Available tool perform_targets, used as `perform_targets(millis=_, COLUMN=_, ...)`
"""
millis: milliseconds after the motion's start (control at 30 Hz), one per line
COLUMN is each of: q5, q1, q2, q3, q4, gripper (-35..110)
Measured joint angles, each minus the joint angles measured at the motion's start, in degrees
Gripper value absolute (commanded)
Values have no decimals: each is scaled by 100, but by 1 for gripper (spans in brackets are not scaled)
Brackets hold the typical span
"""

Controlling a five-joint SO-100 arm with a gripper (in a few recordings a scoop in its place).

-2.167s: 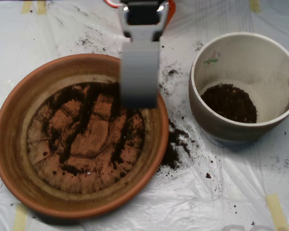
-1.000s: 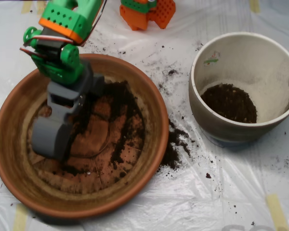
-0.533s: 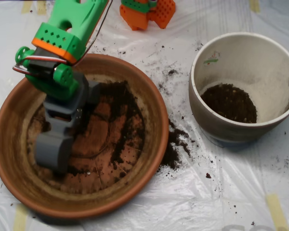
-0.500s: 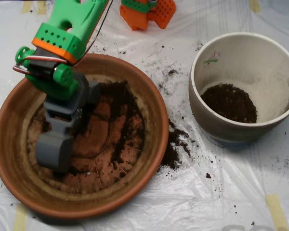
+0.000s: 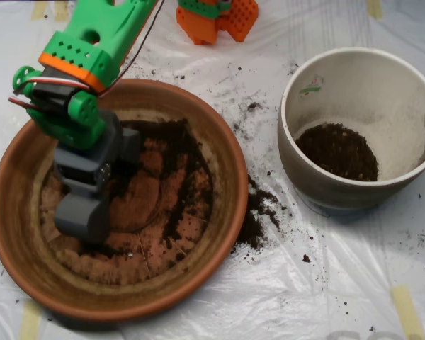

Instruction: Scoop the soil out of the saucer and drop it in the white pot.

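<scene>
The terracotta saucer (image 5: 219,145) fills the left half of the overhead view. Dark soil (image 5: 177,152) lies in streaks and thin patches over its ridged base, thickest toward the upper middle. My grey scoop (image 5: 81,216) is down inside the saucer's left part, its tip on the base among the crumbs, hanging from the green and orange arm (image 5: 85,53) that comes in from the top left. The white pot (image 5: 411,173) stands at the right with a layer of soil (image 5: 336,150) in its bottom and a small green mark near its rim.
Spilled soil (image 5: 258,212) lies on the clear plastic sheet (image 5: 326,283) between saucer and pot, with more crumbs scattered above. A second gripper with orange fingers sits at the top centre. Yellow tape strips mark the sheet's edges.
The scoop came from above the saucer's upper rim down into its left side. In the last half second the arm has shifted slightly left and the scoop has stayed on the base.
</scene>
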Motion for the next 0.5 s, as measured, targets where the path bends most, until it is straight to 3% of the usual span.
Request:
perform_targets(millis=200, q5=-70, q1=9, q2=325, q3=352, q4=-264, gripper=29)
perform_targets(millis=500, q5=-132, q1=0, q2=2232, q3=3208, q4=-1591, gripper=21)
